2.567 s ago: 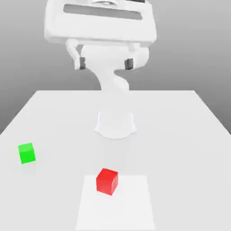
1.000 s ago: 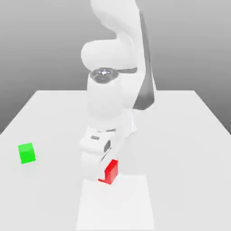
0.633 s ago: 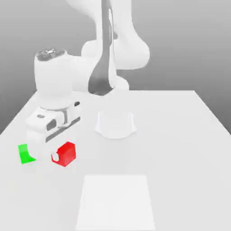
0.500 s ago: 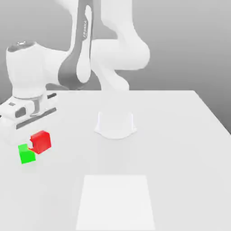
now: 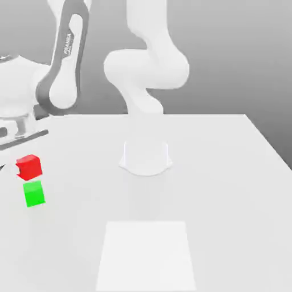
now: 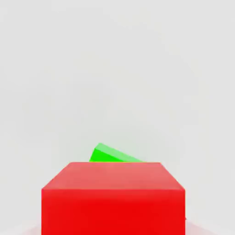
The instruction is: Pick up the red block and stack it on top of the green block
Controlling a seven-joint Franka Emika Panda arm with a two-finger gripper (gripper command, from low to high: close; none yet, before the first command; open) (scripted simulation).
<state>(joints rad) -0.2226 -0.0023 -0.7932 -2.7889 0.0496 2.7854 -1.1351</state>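
The red block (image 5: 29, 166) hangs in the air at the exterior view's far left, just above the green block (image 5: 34, 194), which rests on the white table (image 5: 228, 188). A small gap separates the two cubes. My gripper (image 5: 24, 166) is shut on the red block, and the hand reaches in from the left edge of that view. In the hand view the red block (image 6: 113, 197) sits close to the camera, with a corner of the green block (image 6: 109, 153) peeking out behind it.
The arm's white base (image 5: 146, 158) stands at the table's middle back. A paler square patch (image 5: 146, 256) marks the table's front middle. The green block lies close to the table's left edge.
The arm has swung from the front middle to the far left, lifting the red block with it. The red block now hangs over the green block instead of beside it.
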